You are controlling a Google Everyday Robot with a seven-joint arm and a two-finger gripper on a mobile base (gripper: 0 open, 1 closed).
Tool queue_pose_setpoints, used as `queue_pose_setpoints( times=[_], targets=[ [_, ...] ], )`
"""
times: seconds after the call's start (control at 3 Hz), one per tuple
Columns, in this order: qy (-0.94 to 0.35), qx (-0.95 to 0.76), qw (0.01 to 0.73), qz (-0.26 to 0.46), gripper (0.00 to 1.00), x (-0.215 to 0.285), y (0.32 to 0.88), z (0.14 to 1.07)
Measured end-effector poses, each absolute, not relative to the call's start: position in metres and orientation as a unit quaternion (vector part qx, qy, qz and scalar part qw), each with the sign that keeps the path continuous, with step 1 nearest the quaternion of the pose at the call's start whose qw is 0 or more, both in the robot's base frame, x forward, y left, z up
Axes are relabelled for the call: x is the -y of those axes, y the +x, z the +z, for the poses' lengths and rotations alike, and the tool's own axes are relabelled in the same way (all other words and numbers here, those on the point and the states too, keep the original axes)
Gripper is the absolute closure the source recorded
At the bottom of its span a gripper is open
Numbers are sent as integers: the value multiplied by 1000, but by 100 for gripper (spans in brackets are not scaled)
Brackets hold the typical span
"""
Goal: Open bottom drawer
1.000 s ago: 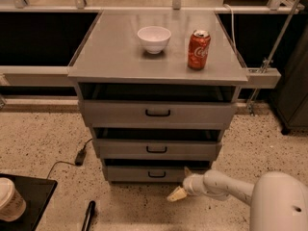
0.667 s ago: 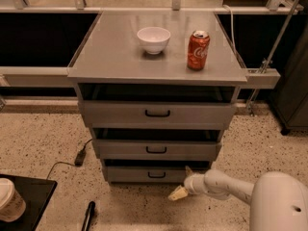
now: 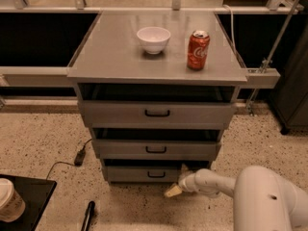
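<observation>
The bottom drawer (image 3: 144, 173) is the lowest and narrowest of three grey drawers, with a small black loop handle (image 3: 156, 174). It stands slightly out, a dark gap above its front. My gripper (image 3: 174, 190) is low near the floor, just left of and below the drawer's front right corner, at the end of my white arm (image 3: 216, 183). A pale fingertip (image 3: 172, 191) points down-left.
The middle drawer (image 3: 156, 149) and top drawer (image 3: 157, 113) sit above, both slightly out. On the cabinet top (image 3: 110, 52) stand a white bowl (image 3: 153, 39) and a red soda can (image 3: 198, 50). A cable and plug (image 3: 79, 155) lie on the floor at left.
The gripper has shifted slightly left and down near the bottom drawer's right corner. The drawers look unmoved.
</observation>
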State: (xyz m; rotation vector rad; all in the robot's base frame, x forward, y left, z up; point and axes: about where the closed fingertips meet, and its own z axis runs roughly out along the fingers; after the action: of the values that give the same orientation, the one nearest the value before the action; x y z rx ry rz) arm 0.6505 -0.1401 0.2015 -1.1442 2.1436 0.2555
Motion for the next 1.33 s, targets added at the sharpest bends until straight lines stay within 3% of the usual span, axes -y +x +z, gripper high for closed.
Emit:
queue_pose_setpoints(
  times=[0.67, 1.0, 1.33],
  targets=[
    [-425, -828, 363, -38, 0, 153, 695, 175],
    [-410, -826, 380, -72, 0, 166, 709, 184],
    [-410, -829, 377, -58, 0, 163, 708, 177]
  ],
)
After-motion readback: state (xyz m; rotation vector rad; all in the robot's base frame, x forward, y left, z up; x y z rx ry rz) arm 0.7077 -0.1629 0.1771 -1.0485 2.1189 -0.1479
